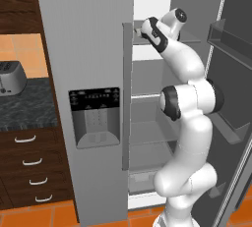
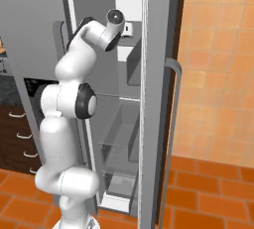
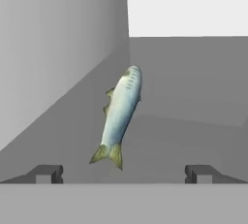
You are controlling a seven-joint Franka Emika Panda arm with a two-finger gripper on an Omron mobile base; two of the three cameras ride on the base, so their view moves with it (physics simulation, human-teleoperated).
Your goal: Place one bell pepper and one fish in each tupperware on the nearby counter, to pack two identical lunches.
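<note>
A pale silvery fish (image 3: 120, 114) with a yellowish tail lies on a grey fridge shelf (image 3: 193, 140), its tail pointing toward the hand. My gripper (image 3: 123, 173) is open just short of it, its fingertips (image 3: 46, 173) spread wide to either side of the tail and touching nothing. From the base, the arm reaches up into the open fridge's upper shelf, where the gripper (image 1: 137, 32) (image 2: 129, 28) sits. The dark speckled counter (image 1: 24, 105) lies to the left of the fridge. The bell pepper and the tupperware are out of view.
The fridge's shut left door with a dispenser (image 1: 94, 118) stands close beside the arm. The open right door (image 1: 229, 73) carries bins, and its edge and handle (image 2: 171, 124) show at the right. A silver toaster (image 1: 11, 77) stands on the counter, above the drawers (image 1: 32, 167).
</note>
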